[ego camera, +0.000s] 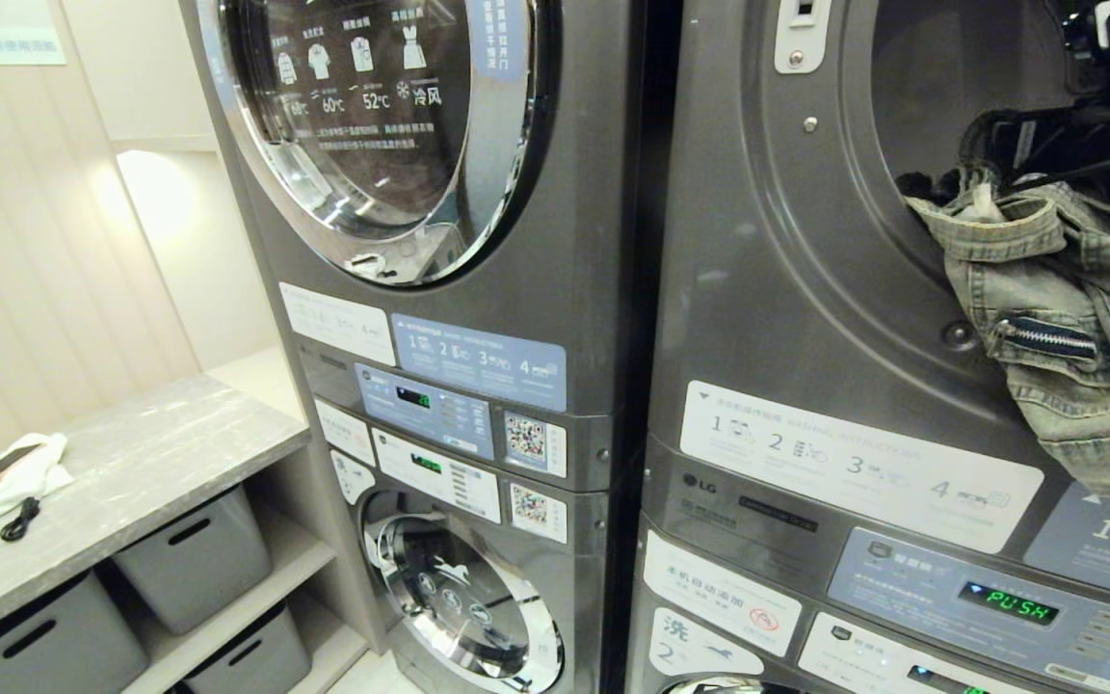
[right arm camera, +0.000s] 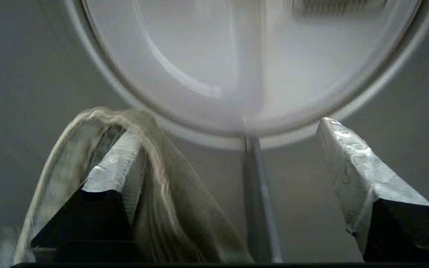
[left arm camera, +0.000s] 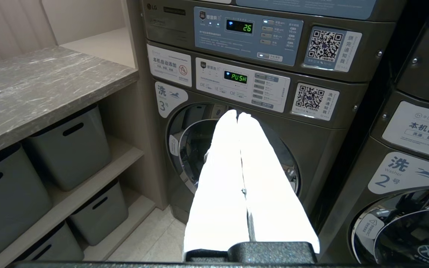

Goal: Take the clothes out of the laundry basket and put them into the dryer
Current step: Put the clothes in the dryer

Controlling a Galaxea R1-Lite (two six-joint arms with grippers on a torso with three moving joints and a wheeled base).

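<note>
Right claw sits at the mouth of the dryer, its two fingers spread wide apart. A fold of the clothes drapes over one finger; the other finger is bare, and nothing is pinched between them. Beyond the fingers in the right wrist view lies the pale round inside of the drum.

From the head view, the clothes, a faded denim piece with a metal zipper, hang over the lower rim of the dryer's open round hole, partly inside and partly spilling down the front panel. The black arm shows dimly inside the opening, above the denim. A green display reading PUSH glows on the panel below.

Left claw hangs low in front of a washer, its white fingers pressed together and holding nothing.

Off to the left stands a grey worktop with a white cloth and a black cable on it, and grey bins on the shelves beneath.
</note>
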